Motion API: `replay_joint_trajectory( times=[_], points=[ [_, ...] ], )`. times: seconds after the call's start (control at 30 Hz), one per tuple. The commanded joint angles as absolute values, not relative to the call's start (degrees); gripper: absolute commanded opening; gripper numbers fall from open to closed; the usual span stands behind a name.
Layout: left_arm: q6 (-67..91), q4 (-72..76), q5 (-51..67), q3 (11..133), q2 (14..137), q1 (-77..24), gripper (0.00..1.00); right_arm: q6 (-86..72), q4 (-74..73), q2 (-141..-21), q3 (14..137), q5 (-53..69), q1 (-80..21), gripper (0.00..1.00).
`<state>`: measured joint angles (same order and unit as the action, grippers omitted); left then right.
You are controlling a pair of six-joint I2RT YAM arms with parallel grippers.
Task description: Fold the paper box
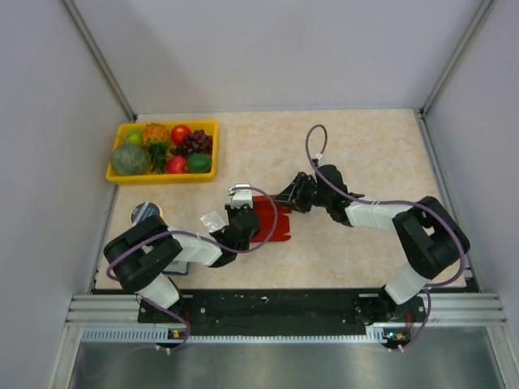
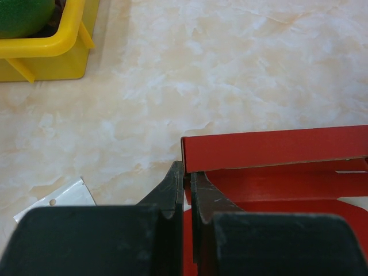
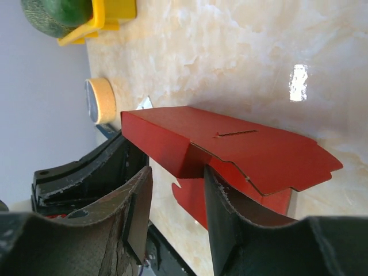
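From above, I see the paper box (image 1: 274,220) lying near the middle of the table (image 1: 365,146), a little toward 7 o'clock from centre. My left gripper (image 1: 249,213) meets it at its 9 o'clock edge. My right gripper (image 1: 281,199) comes in at its 1 o'clock corner. A yellow tray (image 1: 162,177) of fruit sits far out at 10 o'clock. A roll of tape (image 1: 146,213) lies at 9 o'clock near the table edge, and a small white wrapper (image 1: 212,220) lies just beside my left wrist.

On the left wrist camera, the two fingers are pinched almost together. The thin edge of a raised red wall sits between them at 12 o'clock from the tips, so this gripper has hold of the box. That wall stands up off the table and runs away toward 3 o'clock. The wrapper shows at 8 o'clock and the tray corner at 11 o'clock.

On the right wrist camera, the fingers stand roughly half apart. They straddle the corner of a folded flap that hangs above the tabletop. Bare table shows between the left-hand finger and the cardboard, so nothing is clamped. I cannot tell whether the other finger touches the flap. A slot is cut in the top panel of the box. The tape roll is at 10 o'clock and the tray at 11 o'clock.
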<state>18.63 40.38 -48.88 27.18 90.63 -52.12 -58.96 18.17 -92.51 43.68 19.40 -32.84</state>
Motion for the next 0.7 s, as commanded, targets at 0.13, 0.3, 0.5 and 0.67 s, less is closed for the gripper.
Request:
replay_joint_trajectory(
  times=[0.13, 0.3, 0.5, 0.67],
  points=[
    [19.8, 42.5, -46.8, 25.7, 90.5, -52.6, 0.00, -65.8, 31.4, -93.3, 42.9, 22.7, -30.9, 0.36],
    [19.2, 44.9, -46.4, 24.3, 90.8, -52.6, 0.00, -72.1, 39.1, -96.0, 40.9, 25.2, -29.1, 0.32],
    [17.9, 48.6, -46.0, 22.6, 90.8, -52.7, 0.00, -75.8, 42.6, -100.0, 41.8, 27.4, -28.7, 0.10],
    [18.4, 48.3, -46.1, 22.8, 90.7, -52.9, 0.00, -78.2, 47.8, -99.9, 38.2, 24.8, -28.7, 0.00]
  ],
)
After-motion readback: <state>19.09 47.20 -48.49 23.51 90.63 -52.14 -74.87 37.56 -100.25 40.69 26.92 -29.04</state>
